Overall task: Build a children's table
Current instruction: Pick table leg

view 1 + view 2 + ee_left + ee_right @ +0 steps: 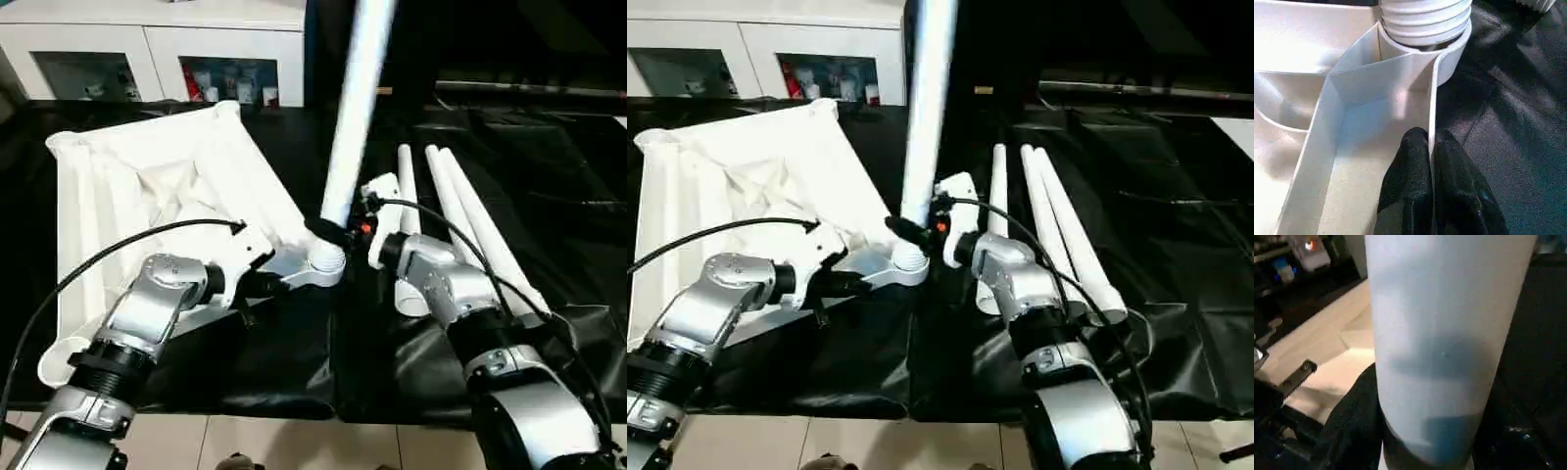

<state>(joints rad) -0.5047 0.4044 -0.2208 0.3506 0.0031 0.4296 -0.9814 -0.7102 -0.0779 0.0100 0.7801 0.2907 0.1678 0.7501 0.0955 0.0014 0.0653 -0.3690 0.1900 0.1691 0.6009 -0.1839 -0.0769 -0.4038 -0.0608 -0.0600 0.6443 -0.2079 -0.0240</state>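
Left gripper [1431, 161]: two black fingers pinched together on the thin upright wall of the tabletop [147, 186], one finger on each face of the rib, close to the near corner socket [323, 262].

Right gripper [338, 232]: black fingers closed around the lower part of the upright leg [355, 108], just above the socket; in the right wrist view the tube sits between the dark fingers.

Upright leg: white tube, standing nearly vertical with a slight tilt, its ridged lower end seated in the round corner socket; top runs out of the head views.

Tabletop: white plastic, rectangular, lying underside up on the left part of the black sheet [294, 362], ribs and raised edge walls facing up. The socket with the leg is at the corner nearest the middle of the scene. Another round corner [59, 357] shows near the left forearm.

Spare legs [460, 211]: three white tubes lying side by side on the black sheet to the right of the upright leg, two close together and the leftmost one apart, partly covered by the right forearm.

Black sheet: wrinkled, glossy, covering the work surface under all parts.

White cabinet [157, 49]: behind the tabletop, with glass doors and small coloured items inside.

Floor [294, 446]: pale tiles at the near edge.
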